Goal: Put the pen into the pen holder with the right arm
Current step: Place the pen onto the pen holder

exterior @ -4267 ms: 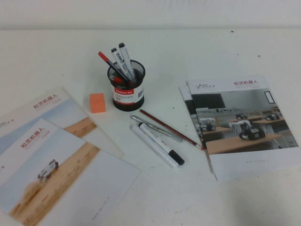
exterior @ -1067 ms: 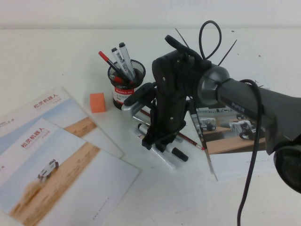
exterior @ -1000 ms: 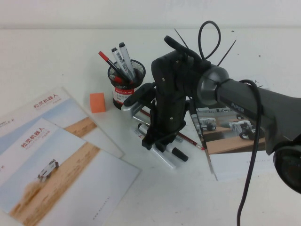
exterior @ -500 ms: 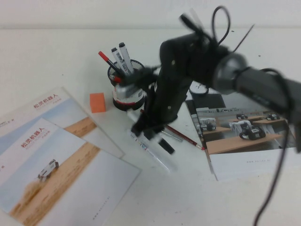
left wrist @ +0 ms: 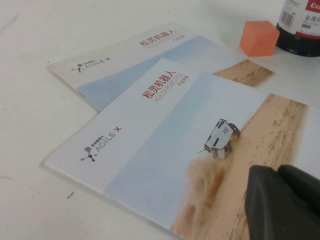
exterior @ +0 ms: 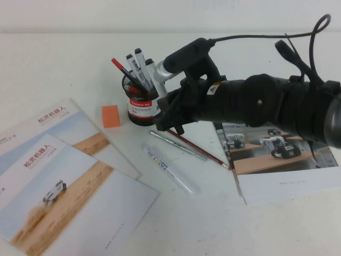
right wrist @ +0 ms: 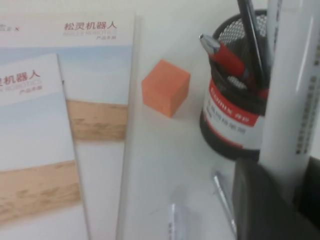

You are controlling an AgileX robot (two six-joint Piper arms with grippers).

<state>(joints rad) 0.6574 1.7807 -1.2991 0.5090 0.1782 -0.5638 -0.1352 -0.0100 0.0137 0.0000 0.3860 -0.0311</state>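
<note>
One right gripper (exterior: 169,106) is clenched on the pen (right wrist: 289,100), holding it upright just beside the pen holder (exterior: 143,98), its black cap up level with the pens already standing inside. Below the gripper lie a silver pen (exterior: 178,145), a red pencil (exterior: 200,151) and a white pen (exterior: 170,169); an orange block (exterior: 110,116) sits to the left of the holder. Far off over the brochures (left wrist: 165,145), the left gripper (left wrist: 280,202) shows only dark fingers, shut on nothing.

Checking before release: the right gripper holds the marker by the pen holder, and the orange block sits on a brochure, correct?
Not quite. The high view shows the orange block on the bare table beside the brochure. The right gripper does hold the marker by the pen holder.
</note>
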